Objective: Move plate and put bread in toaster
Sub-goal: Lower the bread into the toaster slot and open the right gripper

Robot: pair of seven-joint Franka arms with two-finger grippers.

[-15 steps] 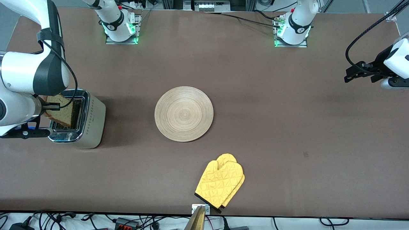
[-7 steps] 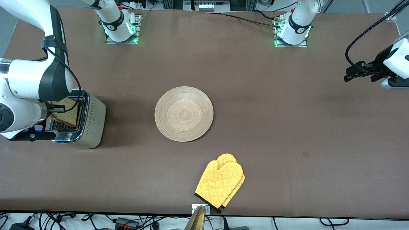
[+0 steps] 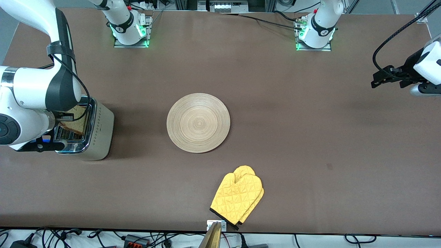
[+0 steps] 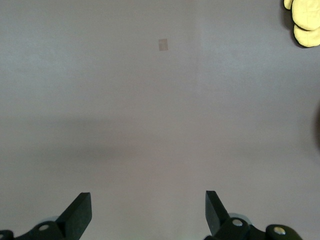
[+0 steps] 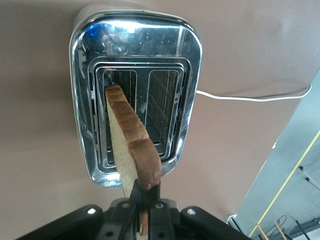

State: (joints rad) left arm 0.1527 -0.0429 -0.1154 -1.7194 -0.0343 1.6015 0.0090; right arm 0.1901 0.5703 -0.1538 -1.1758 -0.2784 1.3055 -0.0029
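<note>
The cream toaster (image 3: 98,132) with its chrome top (image 5: 186,75) stands at the right arm's end of the table. My right gripper (image 5: 145,200) is shut on the crust of the bread (image 5: 131,142), held edge-down over one of the two slots. The slice's lower edge is at the slot's mouth. In the front view the bread (image 3: 78,117) shows just above the toaster, partly hidden by the right arm. The wooden plate (image 3: 198,122) lies bare at mid-table. My left gripper (image 3: 386,77) waits open in the air over the left arm's end of the table, its fingers (image 4: 80,215) holding nothing.
A yellow oven mitt (image 3: 237,198) lies near the table edge closest to the front camera, nearer to it than the plate. The toaster's white cord (image 5: 250,97) trails off the table's end. A small mark (image 4: 163,44) shows on the brown tabletop.
My right gripper has come down with the bread, which has turned more upright and sunk toward the toaster slot. The left arm has not moved.
</note>
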